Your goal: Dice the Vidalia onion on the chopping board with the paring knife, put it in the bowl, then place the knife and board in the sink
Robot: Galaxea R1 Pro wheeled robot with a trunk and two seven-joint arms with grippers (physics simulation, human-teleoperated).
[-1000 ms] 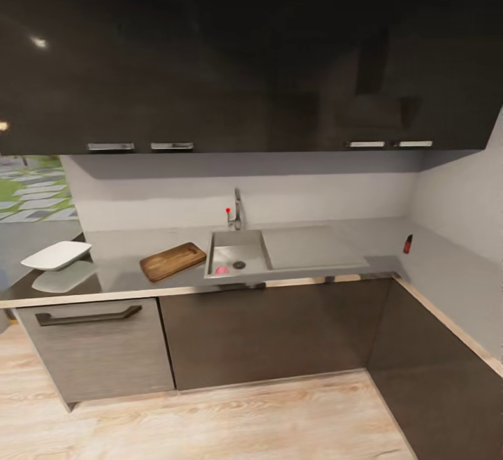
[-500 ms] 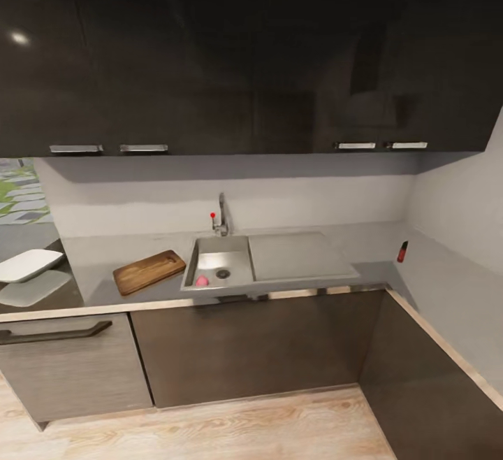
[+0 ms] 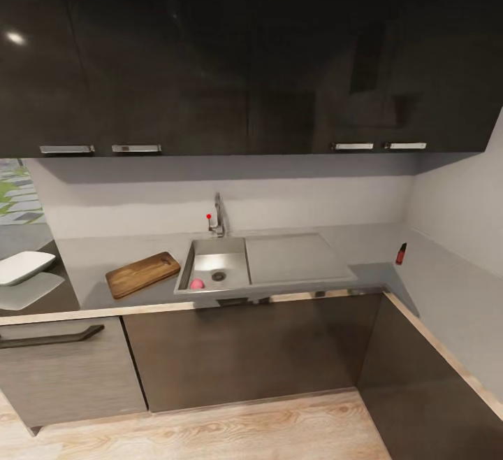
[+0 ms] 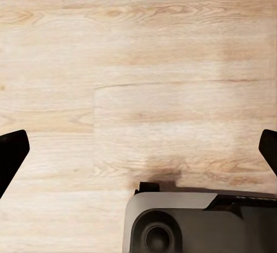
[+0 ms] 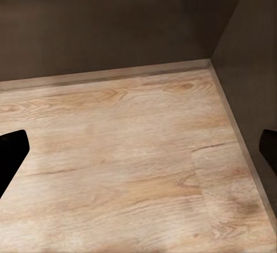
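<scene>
Nothing is done yet, by the look of it, so here is the lay of the kitchen. At the far left end of the desk [image 3: 91, 257] sits the white bowl [image 3: 24, 266], empty. Next along, the chopping board [image 3: 142, 273] lies bare near the front edge, just left of the sink [image 3: 213, 268]. Down in the basin, the Vidalia onion [image 3: 198, 283] rests whole in the front left corner beside the drain. I cannot make out the paring knife.

Both arms hang low over the wooden floor [image 4: 173, 91]. The left gripper [image 4: 138, 152] has its jaws spread wide, gripping nothing; the right gripper [image 5: 138, 152] likewise.

Everything remains: fetching, dicing, bowling up, then sinking knife and board.
</scene>
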